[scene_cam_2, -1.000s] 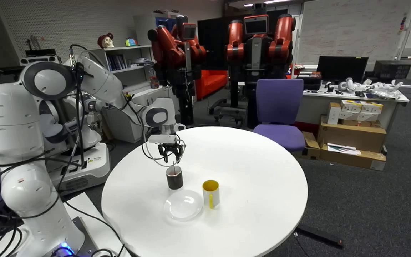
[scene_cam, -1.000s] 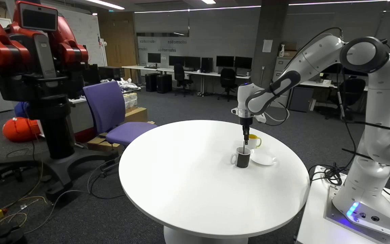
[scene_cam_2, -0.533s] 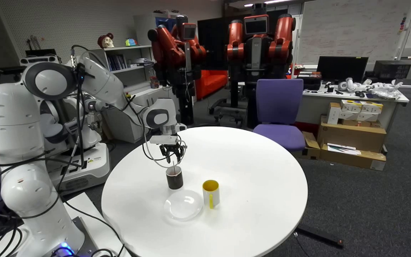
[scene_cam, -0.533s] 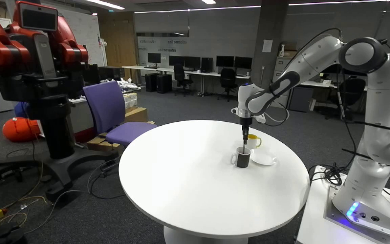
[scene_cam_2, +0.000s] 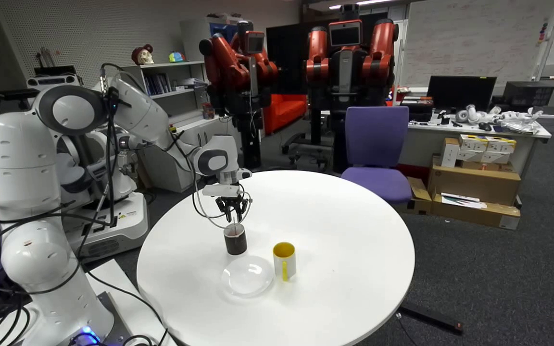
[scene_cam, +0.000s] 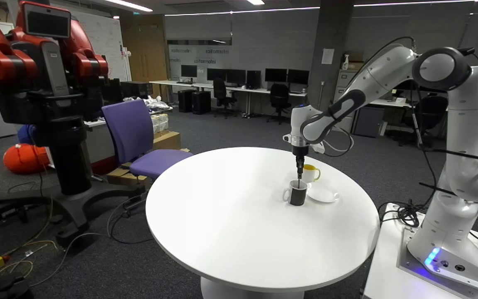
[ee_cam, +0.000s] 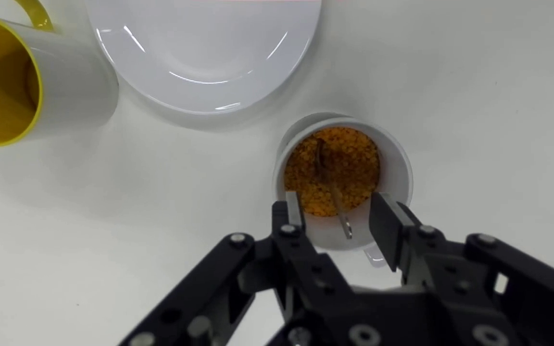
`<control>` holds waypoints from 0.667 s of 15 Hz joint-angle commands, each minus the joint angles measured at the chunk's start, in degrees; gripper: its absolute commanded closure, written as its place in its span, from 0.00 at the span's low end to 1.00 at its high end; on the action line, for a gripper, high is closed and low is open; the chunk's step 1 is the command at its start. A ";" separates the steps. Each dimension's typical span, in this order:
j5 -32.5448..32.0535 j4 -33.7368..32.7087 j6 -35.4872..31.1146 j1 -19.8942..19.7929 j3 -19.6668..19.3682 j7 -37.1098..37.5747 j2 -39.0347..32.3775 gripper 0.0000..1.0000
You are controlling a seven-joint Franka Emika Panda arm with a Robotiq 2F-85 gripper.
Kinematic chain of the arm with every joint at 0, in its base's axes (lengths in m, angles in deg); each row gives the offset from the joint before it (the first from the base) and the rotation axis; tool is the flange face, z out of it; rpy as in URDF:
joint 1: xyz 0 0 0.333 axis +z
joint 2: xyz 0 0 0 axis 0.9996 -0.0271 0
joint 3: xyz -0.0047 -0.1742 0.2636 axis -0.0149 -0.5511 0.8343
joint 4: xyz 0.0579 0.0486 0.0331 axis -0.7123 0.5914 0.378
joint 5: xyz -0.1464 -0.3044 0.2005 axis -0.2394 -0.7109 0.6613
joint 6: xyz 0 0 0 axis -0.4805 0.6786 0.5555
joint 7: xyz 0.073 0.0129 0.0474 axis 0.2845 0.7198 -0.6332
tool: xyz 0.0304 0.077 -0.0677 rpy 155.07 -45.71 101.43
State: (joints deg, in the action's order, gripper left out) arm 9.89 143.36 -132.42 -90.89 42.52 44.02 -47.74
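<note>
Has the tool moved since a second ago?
Yes: in an exterior view, the tool sits slightly lower, closer to the unmoved dark mug.

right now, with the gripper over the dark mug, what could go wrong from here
Missed grip: the thin spoon shows between the open fingers with a gap on either side, so closing might push it aside instead of pinching it.
Bumped mug: the gripper hangs close above the dark mug, so an off-centre descent could knock it.
Spill: orange grains inside could scatter if it tips.
</note>
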 commanded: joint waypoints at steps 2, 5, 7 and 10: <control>0.98 0.36 -1.52 -0.81 1.01 -1.02 -0.12 0.86; 0.95 0.34 -1.42 -0.82 1.21 -1.07 -0.14 1.00; 0.92 0.37 -1.39 -0.82 1.27 -1.11 -0.09 1.00; 0.96 0.35 -1.05 -0.88 1.26 -1.18 -0.02 0.99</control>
State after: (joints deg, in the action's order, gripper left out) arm 9.92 143.36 -132.42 -90.88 43.17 43.96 -48.11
